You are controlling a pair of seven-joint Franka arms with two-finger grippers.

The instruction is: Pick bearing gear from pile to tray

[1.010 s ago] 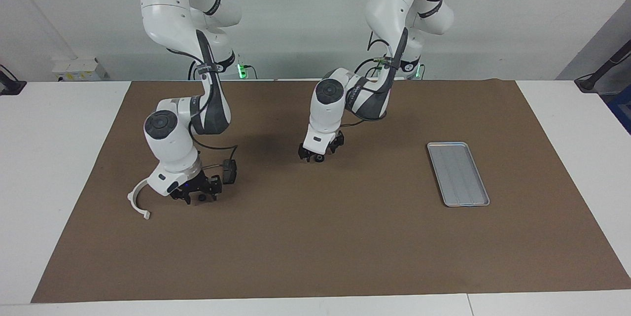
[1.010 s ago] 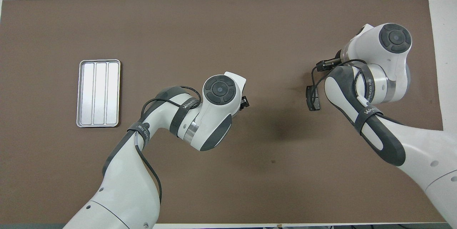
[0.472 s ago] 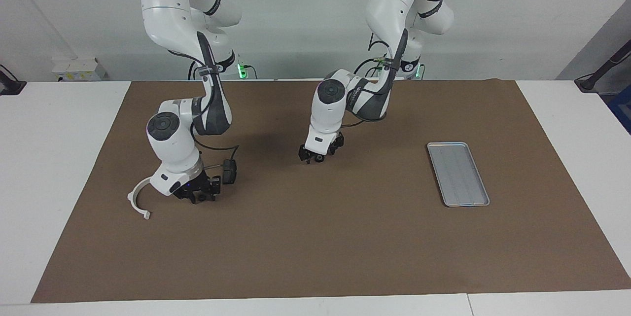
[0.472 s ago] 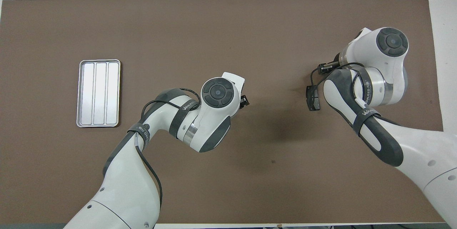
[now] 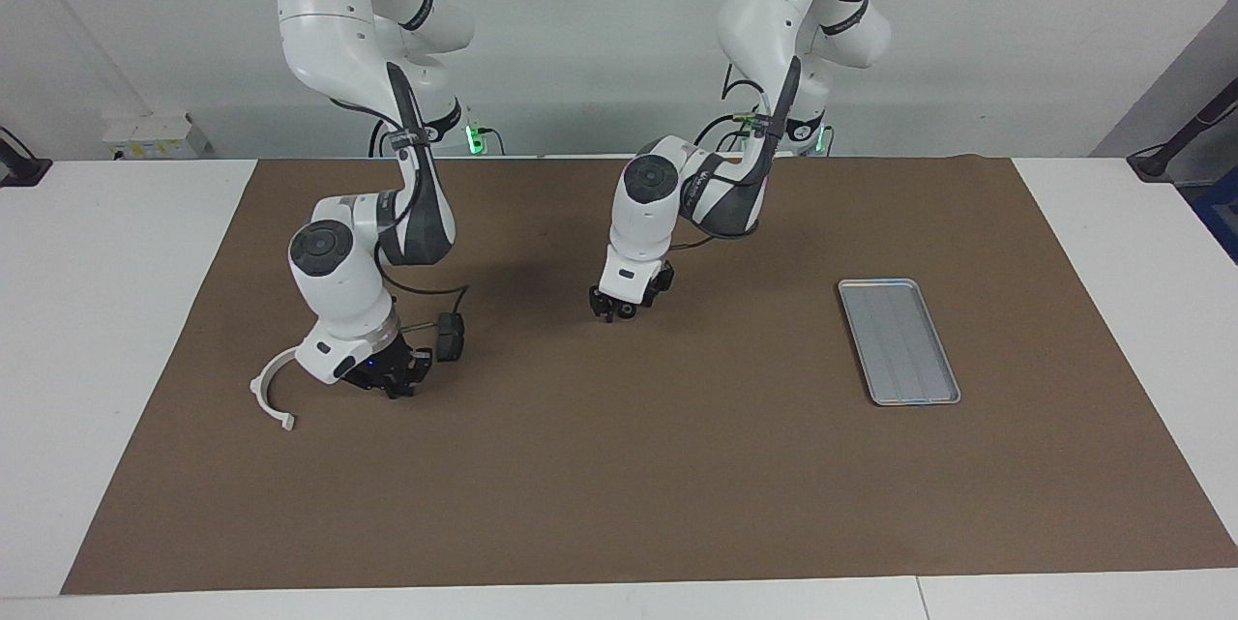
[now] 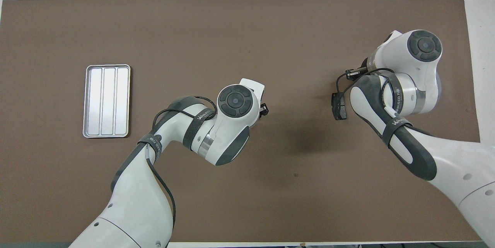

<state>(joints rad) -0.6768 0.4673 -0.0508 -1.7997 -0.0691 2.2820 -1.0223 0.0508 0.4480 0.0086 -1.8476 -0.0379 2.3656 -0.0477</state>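
The pile lies on the brown mat toward the right arm's end: a white semicircular bracket (image 5: 255, 391) and a dark grey plate (image 5: 448, 335), which also shows in the overhead view (image 6: 339, 106). My right gripper (image 5: 398, 386) is down at the mat between them, shut on something hidden by its fingers. My left gripper (image 5: 615, 310) hangs low over the middle of the mat with its fingers open. The silver-grey tray (image 5: 899, 341) lies empty toward the left arm's end and shows in the overhead view (image 6: 106, 101).
The brown mat (image 5: 619, 485) covers most of the white table. In the overhead view both wrists hide their grippers and the bracket.
The right gripper's fingers have closed from wide open onto something on the mat. The left gripper has stayed over the mat's middle.
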